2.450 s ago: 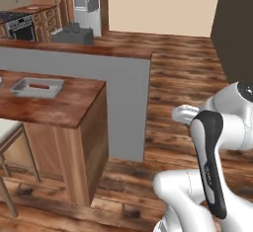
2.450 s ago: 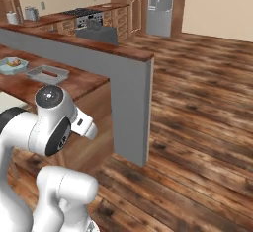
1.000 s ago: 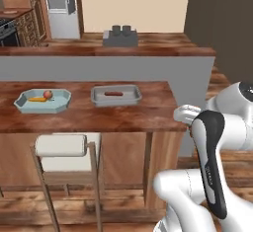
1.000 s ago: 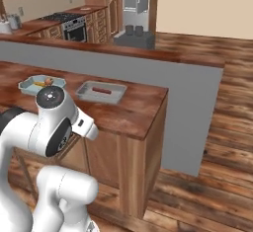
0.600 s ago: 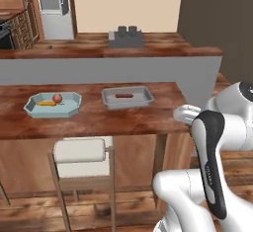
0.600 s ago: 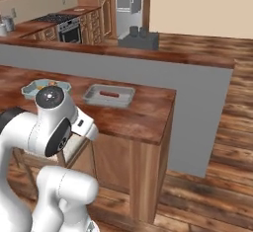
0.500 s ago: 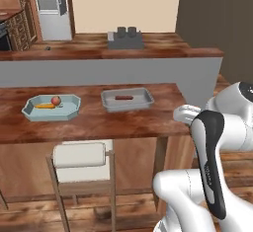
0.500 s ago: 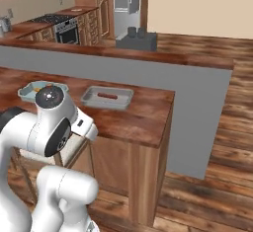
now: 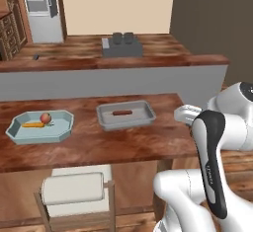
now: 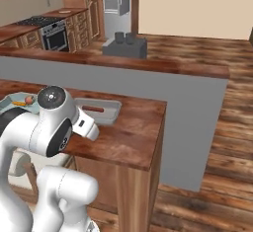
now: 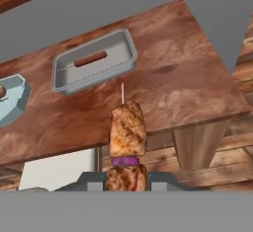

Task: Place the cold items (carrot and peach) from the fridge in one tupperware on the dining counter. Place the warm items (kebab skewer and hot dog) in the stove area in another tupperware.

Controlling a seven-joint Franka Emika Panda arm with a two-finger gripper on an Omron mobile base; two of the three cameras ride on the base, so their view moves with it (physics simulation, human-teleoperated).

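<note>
My gripper (image 11: 127, 179) is shut on the kebab skewer (image 11: 127, 136), whose browned meat chunks and thin stick point up the hand view toward the dining counter (image 11: 188, 85). On that counter a grey tupperware (image 11: 94, 81) holds the hot dog (image 11: 90, 59). The same tub (image 9: 126, 126) lies mid-counter in the left base view, with the hot dog (image 9: 122, 112) inside. To its left, a light blue tupperware (image 9: 37, 137) contains the carrot (image 9: 32, 125) and the peach (image 9: 45, 118). My hand hovers off the counter's near right edge, short of the grey tub.
A white-seated stool (image 9: 74, 189) stands under the counter's front edge. A raised grey wall (image 9: 148, 80) backs the counter, and a dark grey toaster (image 9: 122, 46) sits on the ledge behind it. The fridge (image 9: 42, 4) and the stove (image 10: 52, 33) are far back.
The base has driven, so the whole scene shifted: the counter with both tubs has come nearer and slid right in the left base view. The arm's pose is unchanged.
</note>
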